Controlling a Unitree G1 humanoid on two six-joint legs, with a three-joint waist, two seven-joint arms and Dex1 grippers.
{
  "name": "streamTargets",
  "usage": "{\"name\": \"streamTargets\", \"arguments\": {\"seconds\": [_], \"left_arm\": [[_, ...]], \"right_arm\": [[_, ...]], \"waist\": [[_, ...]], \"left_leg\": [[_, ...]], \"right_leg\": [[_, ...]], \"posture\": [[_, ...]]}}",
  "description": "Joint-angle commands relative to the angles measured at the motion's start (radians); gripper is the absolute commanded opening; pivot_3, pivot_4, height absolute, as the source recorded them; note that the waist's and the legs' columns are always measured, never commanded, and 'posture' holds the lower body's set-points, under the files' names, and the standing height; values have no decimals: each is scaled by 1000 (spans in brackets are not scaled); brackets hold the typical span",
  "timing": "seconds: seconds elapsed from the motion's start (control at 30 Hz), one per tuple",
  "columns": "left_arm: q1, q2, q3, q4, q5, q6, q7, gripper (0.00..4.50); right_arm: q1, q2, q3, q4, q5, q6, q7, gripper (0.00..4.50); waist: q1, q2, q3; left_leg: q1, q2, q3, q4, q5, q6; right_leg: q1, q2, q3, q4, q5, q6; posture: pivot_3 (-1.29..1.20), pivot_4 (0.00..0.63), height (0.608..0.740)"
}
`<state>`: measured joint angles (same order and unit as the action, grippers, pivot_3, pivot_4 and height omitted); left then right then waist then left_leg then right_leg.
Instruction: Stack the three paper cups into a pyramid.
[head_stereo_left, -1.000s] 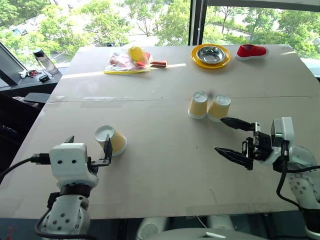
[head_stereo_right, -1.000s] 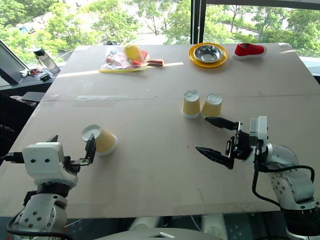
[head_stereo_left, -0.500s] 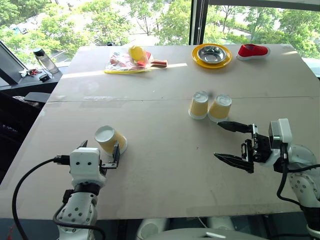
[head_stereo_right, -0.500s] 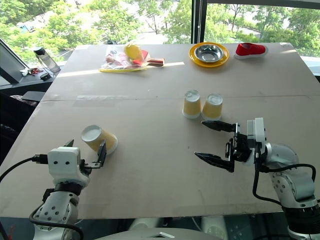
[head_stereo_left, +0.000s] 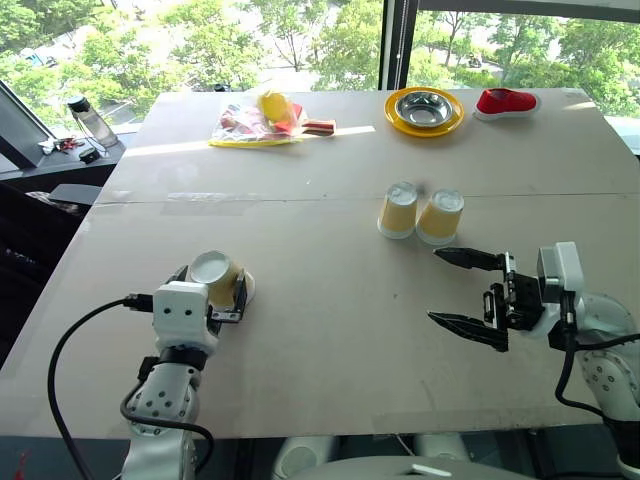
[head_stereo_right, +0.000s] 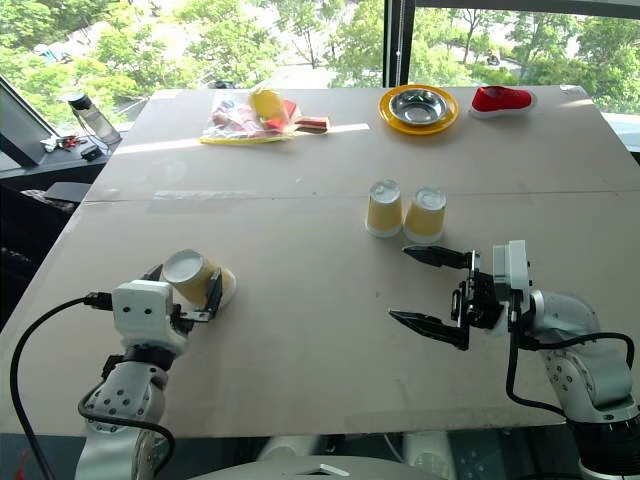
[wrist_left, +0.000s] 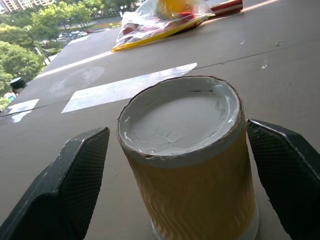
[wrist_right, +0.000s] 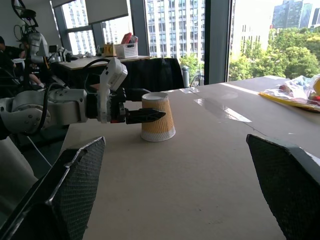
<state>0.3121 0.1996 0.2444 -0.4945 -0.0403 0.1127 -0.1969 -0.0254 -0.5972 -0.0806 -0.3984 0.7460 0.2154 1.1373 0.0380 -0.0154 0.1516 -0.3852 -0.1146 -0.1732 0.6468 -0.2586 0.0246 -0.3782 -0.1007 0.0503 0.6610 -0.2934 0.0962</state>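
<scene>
One paper cup (head_stereo_left: 213, 268) stands upside down, white base up, near the table's front left. My left gripper (head_stereo_left: 212, 282) reaches level around it, one finger on each side. In the left wrist view that cup (wrist_left: 186, 150) sits between the fingers (wrist_left: 75, 180), with a narrow gap showing on either side, so the gripper is open. Two more paper cups (head_stereo_left: 398, 209) (head_stereo_left: 440, 216) stand upside down and abreast at centre right. My right gripper (head_stereo_left: 435, 285) hovers in front of them, wide open with nothing in it, pointing left. The right wrist view looks across at the left cup (wrist_right: 157, 117).
Along the table's far edge lie a steel bowl on a yellow plate (head_stereo_left: 422, 110), a red shoe (head_stereo_left: 503, 102) and a plastic bag of items (head_stereo_left: 262, 120). A bottle (head_stereo_left: 92, 122) stands on a ledge beyond the table's left side.
My left gripper has moved forward and down until its fingers flank the left cup, and they have narrowed towards it. The right gripper has moved slightly towards the table's front edge.
</scene>
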Motion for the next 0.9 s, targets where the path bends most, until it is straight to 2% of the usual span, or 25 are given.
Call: {"name": "streamTargets", "arguments": {"seconds": [0.03,0.07,0.27,0.43,0.53,0.67,0.9], "left_arm": [[-18,12,6,4,-28,-29,-14,2682],[-29,18,7,8,-35,-28,-20,2470],[-187,108,24,25,-115,30,-91,2470],[-484,217,-17,114,-232,156,-213,2470],[-783,250,-111,291,-295,213,-369,2470],[-1052,223,-223,552,-299,192,-556,2470],[-1261,119,-317,953,-255,-3,-794,2470]], "right_arm": [[0,-8,-32,-48,14,-2,-12,4500],[1,-8,-34,-50,14,-3,-18,4500],[37,4,-68,-82,15,-5,-78,4500],[70,47,-141,-92,26,-4,-214,4500],[101,82,-193,-64,-43,-52,-297,4500],[140,125,-172,-75,-179,-93,-409,4500],[251,274,-36,-209,-379,-131,-609,4500]], "waist": [[0,0,0],[0,0,0],[2,0,0],[-1,0,0],[2,0,0],[-4,0,-1],[-61,0,-1]], "left_leg": [[0,0,0,0,0,0],[0,0,0,0,0,0],[0,0,-2,0,0,0],[-1,-2,-3,1,2,-4],[-2,-2,-5,2,3,-4],[-6,-5,-9,5,3,-5],[-12,-4,-6,3,4,-5]], "right_leg": [[0,0,0,0,0,0],[0,0,0,0,0,0],[0,0,-2,1,0,0],[0,2,-3,1,0,0],[0,3,-5,2,0,0],[0,1,-9,2,0,0],[-12,0,-10,6,0,1]], "posture": [[0,150,732],[0,150,732],[0,150,732],[0,150,732],[0,150,732],[0,150,732],[0,150,732]]}}
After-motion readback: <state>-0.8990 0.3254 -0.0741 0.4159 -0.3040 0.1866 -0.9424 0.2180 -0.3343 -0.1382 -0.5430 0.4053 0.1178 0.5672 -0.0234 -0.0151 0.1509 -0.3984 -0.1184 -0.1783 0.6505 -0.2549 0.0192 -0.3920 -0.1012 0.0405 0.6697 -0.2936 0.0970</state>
